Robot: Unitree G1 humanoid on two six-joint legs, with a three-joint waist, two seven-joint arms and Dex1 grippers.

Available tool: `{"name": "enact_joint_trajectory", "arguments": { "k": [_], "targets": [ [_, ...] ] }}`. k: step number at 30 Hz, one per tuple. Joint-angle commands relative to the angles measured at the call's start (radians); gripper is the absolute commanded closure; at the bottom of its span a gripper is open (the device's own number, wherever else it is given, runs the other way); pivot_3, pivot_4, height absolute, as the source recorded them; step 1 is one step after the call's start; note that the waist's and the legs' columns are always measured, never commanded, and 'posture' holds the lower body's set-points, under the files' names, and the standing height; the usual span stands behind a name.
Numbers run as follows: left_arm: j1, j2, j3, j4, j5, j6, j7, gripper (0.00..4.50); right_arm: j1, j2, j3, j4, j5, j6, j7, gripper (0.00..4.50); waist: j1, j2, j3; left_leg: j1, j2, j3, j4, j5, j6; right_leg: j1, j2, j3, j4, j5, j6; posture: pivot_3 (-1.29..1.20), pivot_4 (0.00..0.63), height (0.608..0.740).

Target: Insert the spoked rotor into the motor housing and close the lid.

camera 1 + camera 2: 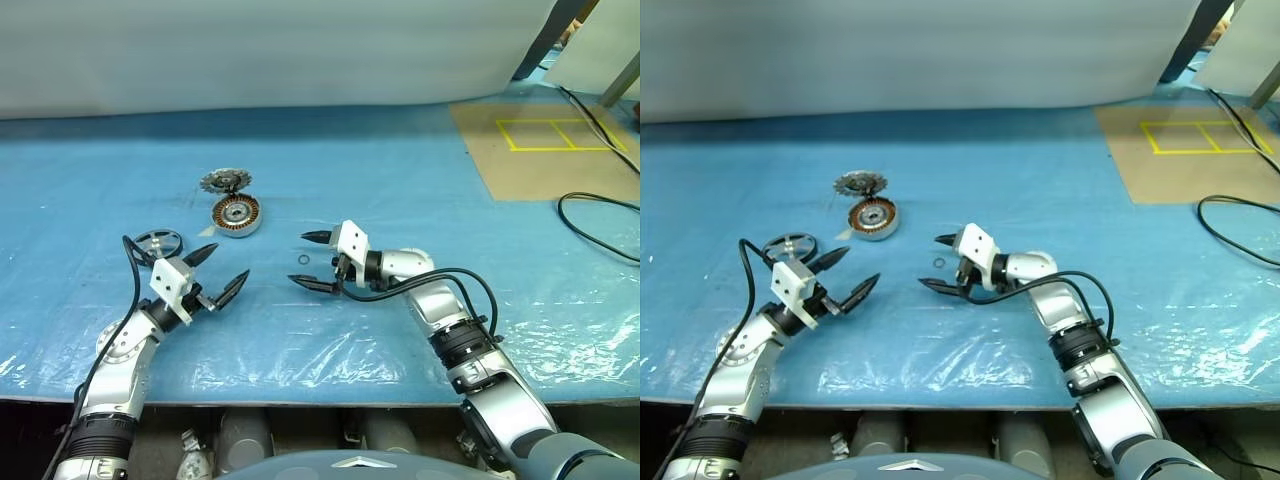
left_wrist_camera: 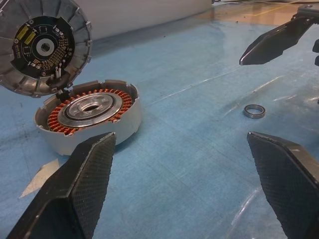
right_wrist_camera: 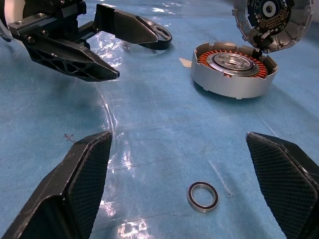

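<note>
Left eye view shows both my grippers above the blue plastic sheet (image 1: 420, 190), and both hold nothing. My left gripper (image 1: 216, 272) has its two black fingers spread wide, pointing toward the middle of the sheet; my right gripper (image 1: 312, 261) points across toward it, fingers also wide apart. Between the fingertips of the right one lies a small metal ring (image 1: 303, 260), flat on the sheet — not touched. The spoked rotor (image 1: 158, 243) lies flat just behind my left gripper, on the far side of it. The motor housing (image 1: 236, 214) stands farther back, open, its copper windings visible around the silver hub. The lid (image 1: 224, 181) leans tilted against the far edge of the housing — its circuit-board face is seen from my left wrist.
</note>
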Motion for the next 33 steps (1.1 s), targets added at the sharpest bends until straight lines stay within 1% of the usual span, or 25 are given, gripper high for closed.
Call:
{"name": "enact_joint_trajectory", "arguments": {
  "k": [1, 7, 11, 17, 21, 25, 29, 33],
  "targets": [
    [-0.002, 0.000, 0.000, -0.034, 0.000, -0.013, 0.001, 0.06, -0.018, 0.002, 0.000, -0.017, 0.001, -0.020, 0.006, 0.00, 0.000, 0.000, 0.000, 0.000, 0.000, 0.000, 0.000, 0.000, 0.000, 0.000, 0.000, 0.000, 0.000, 0.000, 0.000, 0.00, 0.150, 0.740],
    [-0.029, 0.005, -0.013, -0.041, 0.022, 0.005, 0.017, 0.06, -0.021, 0.002, -0.002, -0.014, 0.000, -0.022, 0.004, 0.00, 0.000, 0.000, 0.000, 0.000, 0.000, 0.000, 0.000, 0.000, 0.000, 0.000, 0.000, 0.000, 0.000, 0.000, 0.000, 0.00, 0.150, 0.740],
    [-0.081, 0.029, -0.016, -0.019, 0.056, 0.044, 0.035, 0.06, -0.021, 0.002, -0.003, -0.010, -0.002, -0.025, 0.001, 0.00, 0.000, 0.000, 0.000, 0.000, 0.000, 0.000, 0.000, 0.000, 0.000, 0.000, 0.000, 0.000, 0.000, 0.000, 0.000, 0.00, 0.150, 0.740],
    [-0.195, 0.096, -0.030, 0.052, 0.077, 0.080, -0.027, 0.06, -0.013, 0.002, -0.003, -0.016, -0.005, -0.023, -0.003, 0.00, 0.000, 0.000, 0.000, 0.000, 0.000, 0.000, 0.001, 0.002, -0.003, 0.000, 0.000, 0.000, 0.001, 0.000, 0.000, 0.00, 0.150, 0.740],
    [-0.286, 0.146, -0.055, 0.156, 0.086, 0.103, -0.112, 0.06, -0.012, 0.004, -0.004, -0.016, -0.007, -0.022, -0.007, 0.00, 0.000, 0.000, 0.000, 0.000, 0.000, 0.000, 0.001, 0.002, -0.003, -0.001, 0.000, 0.000, 0.002, 0.000, 0.000, 0.00, 0.150, 0.740],
    [-0.391, 0.181, -0.095, 0.289, 0.121, 0.085, -0.201, 0.06, -0.013, 0.006, -0.005, -0.011, -0.010, -0.024, -0.010, 0.00, 0.002, 0.000, 0.000, 0.000, 0.000, -0.001, 0.001, 0.002, -0.003, -0.002, 0.000, 0.000, 0.003, 0.000, 0.000, 0.00, 0.150, 0.740],
    [-0.556, 0.205, -0.129, 0.478, 0.157, 0.080, -0.297, 0.06, -0.013, 0.009, -0.006, -0.006, -0.014, -0.029, -0.015, 0.00, 0.004, 0.000, 0.000, -0.001, 0.000, -0.001, 0.002, 0.002, -0.004, -0.002, 0.000, 0.000, 0.003, 0.000, 0.000, 0.00, 0.150, 0.740],
    [-0.693, 0.211, -0.139, 0.643, 0.185, 0.053, -0.351, 0.06, -0.009, 0.010, -0.005, -0.009, -0.016, -0.031, -0.021, 0.00, 0.005, 0.000, 0.000, -0.001, -0.001, -0.001, 0.002, 0.002, -0.004, -0.002, 0.000, 0.000, 0.003, 0.000, 0.000, 0.00, 0.150, 0.740]
  ]
}}
